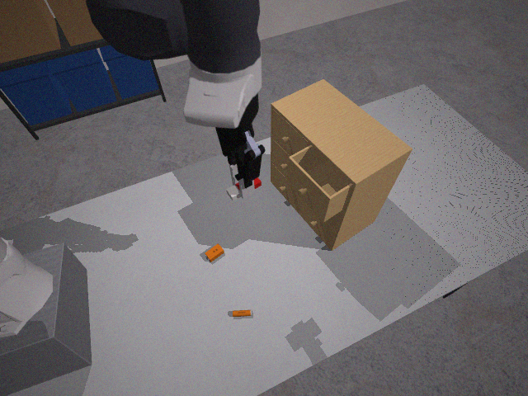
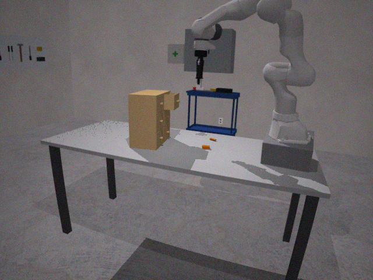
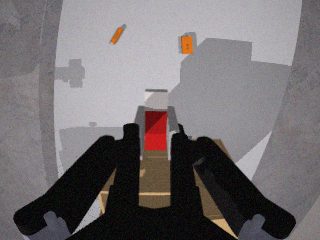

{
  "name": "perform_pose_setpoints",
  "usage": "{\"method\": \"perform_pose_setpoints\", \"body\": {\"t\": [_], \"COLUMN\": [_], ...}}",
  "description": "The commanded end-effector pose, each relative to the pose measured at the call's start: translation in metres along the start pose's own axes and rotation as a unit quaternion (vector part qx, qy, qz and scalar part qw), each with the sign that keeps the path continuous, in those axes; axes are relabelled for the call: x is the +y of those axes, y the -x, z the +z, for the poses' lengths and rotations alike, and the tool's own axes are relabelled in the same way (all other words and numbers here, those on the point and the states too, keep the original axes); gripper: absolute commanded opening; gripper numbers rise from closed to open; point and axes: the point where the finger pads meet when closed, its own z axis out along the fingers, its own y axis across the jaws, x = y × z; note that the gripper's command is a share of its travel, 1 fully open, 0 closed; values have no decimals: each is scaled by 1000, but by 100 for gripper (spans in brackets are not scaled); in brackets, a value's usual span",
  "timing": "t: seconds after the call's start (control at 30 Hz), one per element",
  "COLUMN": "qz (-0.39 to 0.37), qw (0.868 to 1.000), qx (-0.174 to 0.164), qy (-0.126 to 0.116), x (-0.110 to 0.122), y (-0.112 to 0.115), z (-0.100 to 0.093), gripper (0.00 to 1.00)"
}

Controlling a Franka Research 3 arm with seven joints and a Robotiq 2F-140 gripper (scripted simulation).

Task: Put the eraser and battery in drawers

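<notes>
My gripper [image 1: 247, 183] [image 2: 199, 83] [image 3: 156, 117] is shut on the eraser [image 1: 256, 183] [image 2: 194, 88] [image 3: 156, 142], which has a red body and a whitish end. It holds it high in front of the chest [image 1: 341, 132] [image 2: 143, 120]. The top row's right drawer [image 1: 310, 184] [image 2: 171, 101] [image 3: 157, 176] is pulled out; a pale patch inside cannot be told for certain. The top row's left drawer [image 1: 286, 133] is in. The AA battery, a slim orange cylinder [image 1: 242, 313] [image 2: 213, 139] [image 3: 116, 35], lies on the table.
An orange block [image 1: 214, 252] [image 2: 206, 147] [image 3: 187, 45] lies on the table [image 1: 162, 289] between the robot's base [image 1: 72, 298] [image 2: 286, 153] and the chest. The lower drawers look pushed in. A blue cart [image 2: 212, 94] stands beyond the table.
</notes>
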Motion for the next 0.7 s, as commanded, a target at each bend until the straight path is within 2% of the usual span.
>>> {"method": "perform_pose_setpoints", "body": {"t": [0.0,0.67], "qz": [-5,-5], "qw": [1000,1000], "qx": [-6,-24], "qy": [0,0], "x": [0,-1], "y": [2,1], "z": [0,1], "gripper": [11,11]}}
